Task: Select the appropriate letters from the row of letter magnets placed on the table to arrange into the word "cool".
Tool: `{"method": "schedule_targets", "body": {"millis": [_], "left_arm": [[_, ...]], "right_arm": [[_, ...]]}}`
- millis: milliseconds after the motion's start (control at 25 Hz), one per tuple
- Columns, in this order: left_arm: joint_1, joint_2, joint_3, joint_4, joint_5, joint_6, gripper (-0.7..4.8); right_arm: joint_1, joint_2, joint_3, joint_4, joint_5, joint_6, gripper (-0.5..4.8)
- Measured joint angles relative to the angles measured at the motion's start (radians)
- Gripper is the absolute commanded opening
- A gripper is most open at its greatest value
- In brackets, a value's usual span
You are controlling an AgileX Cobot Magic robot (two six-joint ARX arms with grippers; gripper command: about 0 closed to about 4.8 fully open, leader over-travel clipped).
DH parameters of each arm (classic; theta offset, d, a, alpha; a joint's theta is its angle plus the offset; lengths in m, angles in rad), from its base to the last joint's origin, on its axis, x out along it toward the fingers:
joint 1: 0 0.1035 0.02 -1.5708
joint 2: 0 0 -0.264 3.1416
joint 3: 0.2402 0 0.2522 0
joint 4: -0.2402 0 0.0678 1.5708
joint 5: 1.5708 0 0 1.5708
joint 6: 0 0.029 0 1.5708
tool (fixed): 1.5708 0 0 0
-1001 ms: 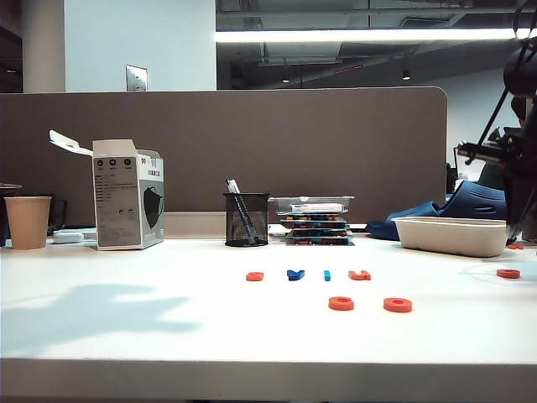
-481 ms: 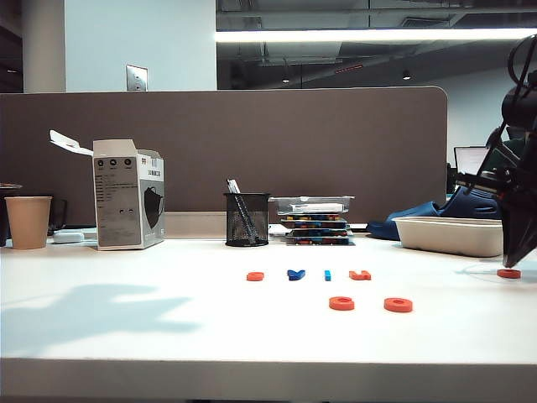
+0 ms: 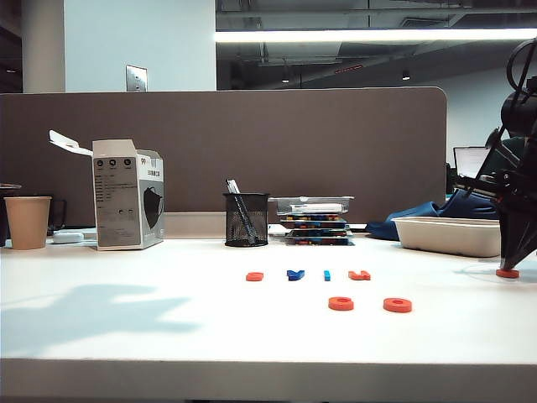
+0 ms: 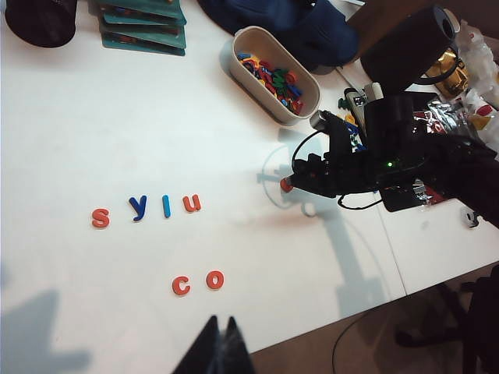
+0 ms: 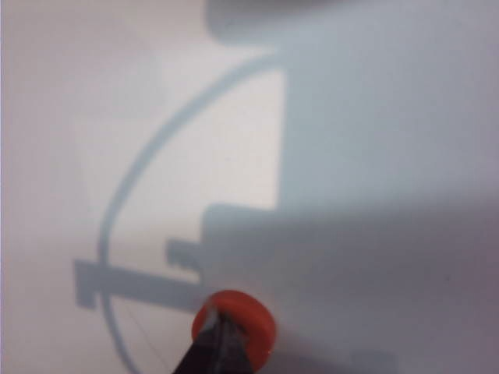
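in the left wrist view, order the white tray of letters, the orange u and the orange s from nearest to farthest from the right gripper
Measured from the right gripper, shut on an orange ring letter on the table:
1. White tray of letters, just beyond the gripper, toward the partition.
2. Orange u, the row's end nearest the gripper.
3. Orange s, the row's far end.

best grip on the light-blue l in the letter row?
Come straight down on the light-blue l and pinch across its narrow stem at mid-length. It lies flat, a thin straight bar, between the dark-blue y and the orange u, with small gaps on either side for fingertips.
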Motion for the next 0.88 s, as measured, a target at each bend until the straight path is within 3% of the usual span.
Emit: {"method": "schedule_targets", "body": {"millis": [320, 881], "left_arm": [[0.0, 0.0, 0.0, 0.001, 0.0, 0.0, -0.03], [0.0, 0.0, 0.0, 0.002, 0.0, 0.0, -0.03]], "right_arm": [[0.0, 0.001, 0.001, -0.018, 0.004, 0.0, -0.05], [0.005, -0.002, 0.007, -0.049, 0.098, -0.003, -0.05]]}}
